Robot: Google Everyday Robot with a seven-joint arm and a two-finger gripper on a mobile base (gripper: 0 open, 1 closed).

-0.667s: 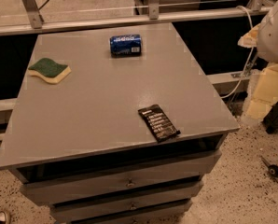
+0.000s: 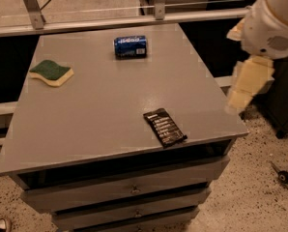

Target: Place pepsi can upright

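Pepsi can (image 2: 130, 47) first, since it's the whole job: it lies on its side toward the far edge of the grey table (image 2: 100, 115), lettering up, with its long axis running left to right.

Going from the left, a green and yellow sponge (image 2: 51, 72) sits near the left edge, well apart from the can. Then comes the can itself, and nearer the front a flat black snack-bar wrapper (image 2: 164, 127), also well apart from it. Neither should get in the way.

As I judge it, the step in hand is the reach across to the can, already begun. To do it well, I'd come down from above and close across the round body, not over the silver ends. Lying as it does, a nudge would send it rolling toward the back rail or toward the front. Grip near the middle, lift clear, turn it a quarter so one silver end faces down, and set it on bare tabletop before letting go.

Far right, the gripper (image 2: 249, 85) hangs off the table's right edge, beside it and well apart from the can. It touches nothing on the table, and I see nothing in it. It is released, not clenched.
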